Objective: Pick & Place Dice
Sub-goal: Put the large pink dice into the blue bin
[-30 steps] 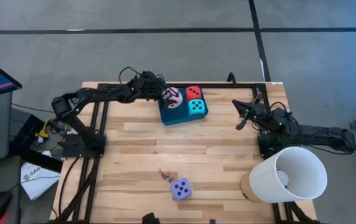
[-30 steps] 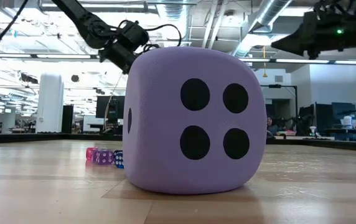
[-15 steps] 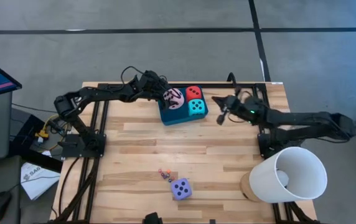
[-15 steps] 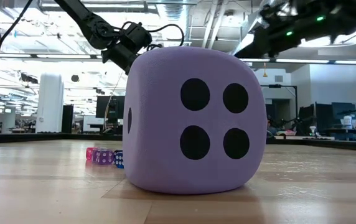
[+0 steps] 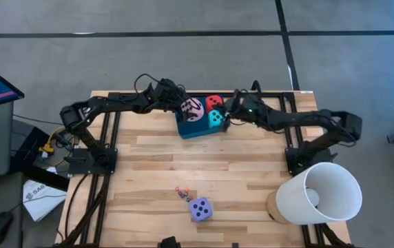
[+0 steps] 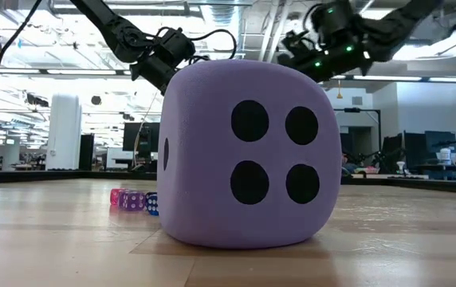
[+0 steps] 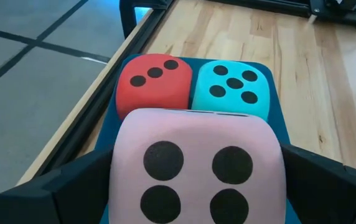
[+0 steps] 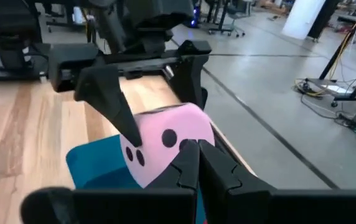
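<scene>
Low view puts the purple die (image 6: 248, 155) closest of all, resting on the wooden table (image 6: 403, 239) with its four-pip face toward the camera. Just behind its left side lies a small cluster of tiny dice (image 6: 132, 201), pink, purple and blue. In the high view the purple die (image 5: 200, 209) sits alone near the table's front edge, well apart from the other three, with the tiny dice (image 5: 182, 193) just beside it. A large white bucket (image 5: 319, 193) stands upright at the front right corner.

Farther back, near the rear edge, the teal tray (image 5: 198, 129) holds the other dice. The pink die (image 5: 191, 108) is at the tray's left end, and the left gripper (image 5: 181, 105) is open over it: the left wrist view shows the pink die (image 7: 198, 168) between the two dark fingers (image 7: 72, 186), one on each side, four pips facing the camera. Beyond it in that view the red die (image 7: 153, 84), showing three pips, and the turquoise die (image 7: 233, 87), showing five, sit side by side on the tray, touching.

The right gripper (image 5: 229, 114) reaches in from the right, over the turquoise die (image 5: 215, 118) and beside the red die (image 5: 215, 102). In the right wrist view its fingers (image 8: 190, 165) are pressed together on nothing, the pink die (image 8: 165, 143) behind them.
</scene>
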You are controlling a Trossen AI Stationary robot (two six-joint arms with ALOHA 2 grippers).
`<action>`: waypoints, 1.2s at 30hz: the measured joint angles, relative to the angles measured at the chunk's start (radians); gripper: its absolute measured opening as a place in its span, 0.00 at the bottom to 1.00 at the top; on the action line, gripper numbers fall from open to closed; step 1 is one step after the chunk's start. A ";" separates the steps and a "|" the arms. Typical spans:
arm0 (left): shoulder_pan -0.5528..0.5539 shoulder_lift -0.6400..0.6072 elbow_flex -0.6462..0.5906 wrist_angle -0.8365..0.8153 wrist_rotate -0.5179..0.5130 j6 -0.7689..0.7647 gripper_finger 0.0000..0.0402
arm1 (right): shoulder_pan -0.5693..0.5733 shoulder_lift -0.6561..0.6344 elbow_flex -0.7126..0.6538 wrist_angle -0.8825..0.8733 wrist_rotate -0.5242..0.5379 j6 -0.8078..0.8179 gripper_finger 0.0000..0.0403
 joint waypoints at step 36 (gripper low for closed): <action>-0.007 0.000 0.000 -0.025 0.000 0.000 0.99 | -0.016 0.358 0.351 -0.078 -0.231 -0.011 0.00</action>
